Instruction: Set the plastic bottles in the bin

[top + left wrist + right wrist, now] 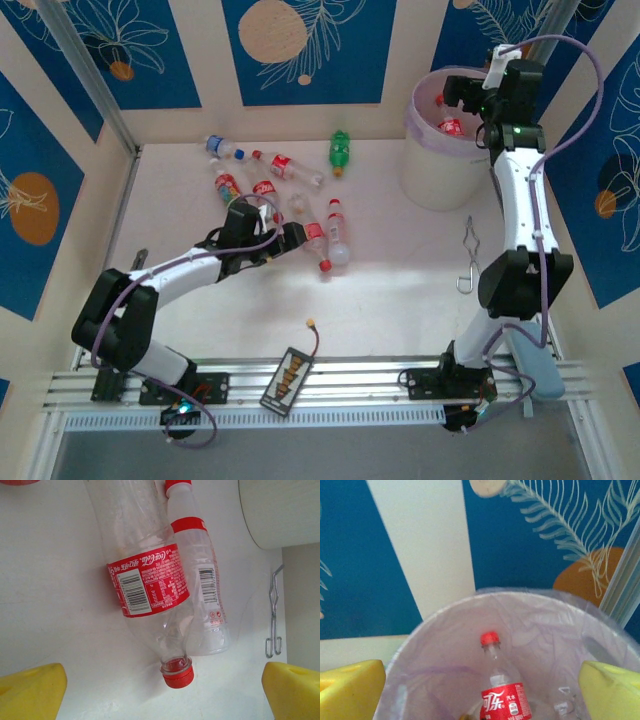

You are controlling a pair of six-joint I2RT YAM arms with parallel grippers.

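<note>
Several clear plastic bottles lie on the white table at the back left: a blue-capped one (pixel 222 148), a green one (pixel 340 151) and red-labelled ones (pixel 284 166). My left gripper (pixel 291 238) is open, just short of two red-labelled bottles (pixel 147 582) (pixel 200 580) lying side by side; the red cap (pixel 177 678) of the nearer one points between my yellow fingers (pixel 30 692). My right gripper (pixel 462 92) hangs open over the bin (pixel 432 165), holding nothing. Inside the lilac liner (pixel 445 645) stands a red-labelled bottle (pixel 502 700).
A metal clip (pixel 468 258) lies on the table to the right of centre, near the right arm. A small black device with a wire (pixel 288 376) sits at the near edge. Patterned walls enclose the table on three sides.
</note>
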